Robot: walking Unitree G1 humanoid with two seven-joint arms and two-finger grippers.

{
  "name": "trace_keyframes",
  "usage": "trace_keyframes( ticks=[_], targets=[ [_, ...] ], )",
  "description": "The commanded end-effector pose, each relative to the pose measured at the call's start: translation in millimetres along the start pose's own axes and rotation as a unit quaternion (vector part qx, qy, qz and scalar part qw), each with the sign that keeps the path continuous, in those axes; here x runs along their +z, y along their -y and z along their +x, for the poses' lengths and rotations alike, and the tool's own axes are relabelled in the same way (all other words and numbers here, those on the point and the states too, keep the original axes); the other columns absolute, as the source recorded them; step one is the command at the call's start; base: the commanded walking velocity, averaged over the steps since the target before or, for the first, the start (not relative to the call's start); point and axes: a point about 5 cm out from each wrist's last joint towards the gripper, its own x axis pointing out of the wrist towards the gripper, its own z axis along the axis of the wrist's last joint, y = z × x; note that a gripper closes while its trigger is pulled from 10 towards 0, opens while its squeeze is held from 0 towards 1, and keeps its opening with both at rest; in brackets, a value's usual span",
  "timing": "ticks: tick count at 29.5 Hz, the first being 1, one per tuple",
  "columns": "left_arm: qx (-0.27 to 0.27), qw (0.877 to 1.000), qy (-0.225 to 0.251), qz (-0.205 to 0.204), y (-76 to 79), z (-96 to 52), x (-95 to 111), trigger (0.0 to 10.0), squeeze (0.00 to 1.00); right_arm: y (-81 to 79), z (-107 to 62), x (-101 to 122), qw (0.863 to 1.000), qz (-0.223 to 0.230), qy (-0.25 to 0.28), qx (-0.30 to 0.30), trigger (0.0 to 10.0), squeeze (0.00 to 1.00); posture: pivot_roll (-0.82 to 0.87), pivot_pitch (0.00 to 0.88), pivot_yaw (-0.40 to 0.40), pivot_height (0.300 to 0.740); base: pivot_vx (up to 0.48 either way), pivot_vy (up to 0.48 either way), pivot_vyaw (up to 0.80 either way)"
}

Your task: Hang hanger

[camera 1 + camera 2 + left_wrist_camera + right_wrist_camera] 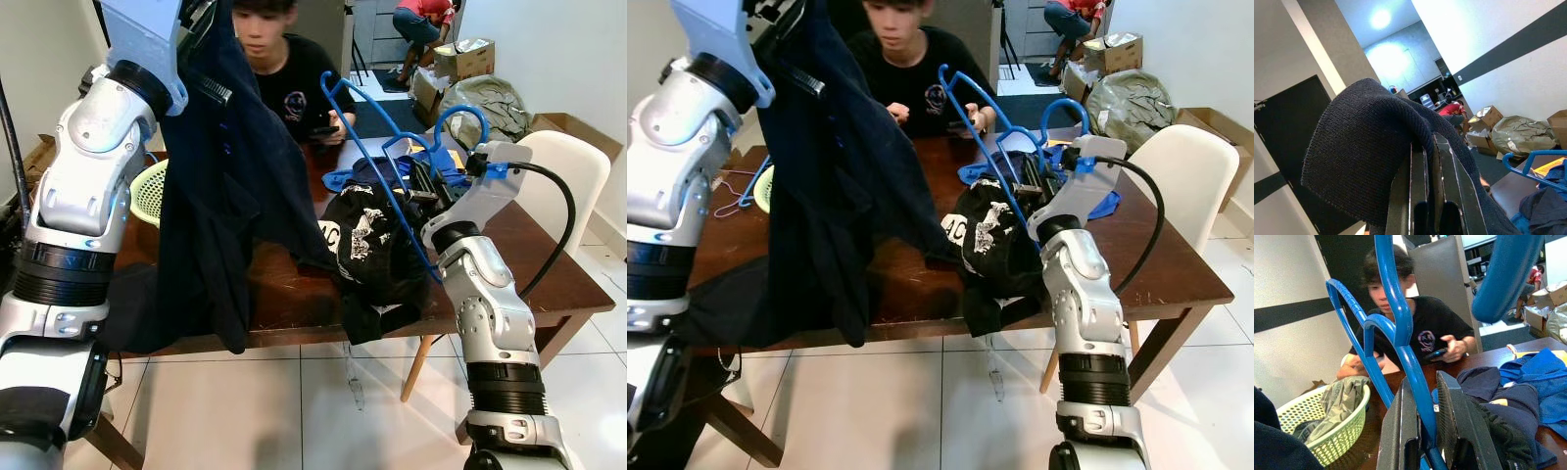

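Observation:
A dark navy knit garment (225,176) hangs from high on my left down past the front edge of the wooden table (549,274). My left gripper (1430,142) is raised above it and shut on a fold of its fabric (1366,147). A blue plastic hanger (377,171) stands tilted over the middle of the table, hook uppermost. My right gripper (1424,382) is shut on the hanger's shoulder, just above a heap of clothes.
A black garment with white print (367,245) and blue clothing (441,162) lie on the table. A green basket (147,191) sits at its left. A person (289,78) sits across it. A white chair (568,171) stands at the right, with boxes behind.

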Motion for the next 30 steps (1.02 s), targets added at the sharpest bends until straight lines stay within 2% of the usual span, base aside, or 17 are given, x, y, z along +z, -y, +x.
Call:
trace_keyframes(
  ticks=[1, 30],
  targets=[
    [0.006, 1.0, 0.016, 0.003, -4.5, -0.2, 8.4, 10.0, 0.0, -1.7, -0.7, 2.3, 1.0, 0.001, 0.002, 0.004, 10.0, 0.0, 0.01, 0.015, 0.018, 0.74, 0.0, 0.0, 0.0],
    [-0.014, 1.0, 0.018, -0.007, 4.3, 0.7, 8.3, 10.0, 0.0, -2.2, -1.6, 3.4, 1.0, 0.002, 0.001, 0.001, 10.0, 0.0, 0.01, 0.024, 0.017, 0.74, 0.0, 0.0, 0.0]
  ],
)
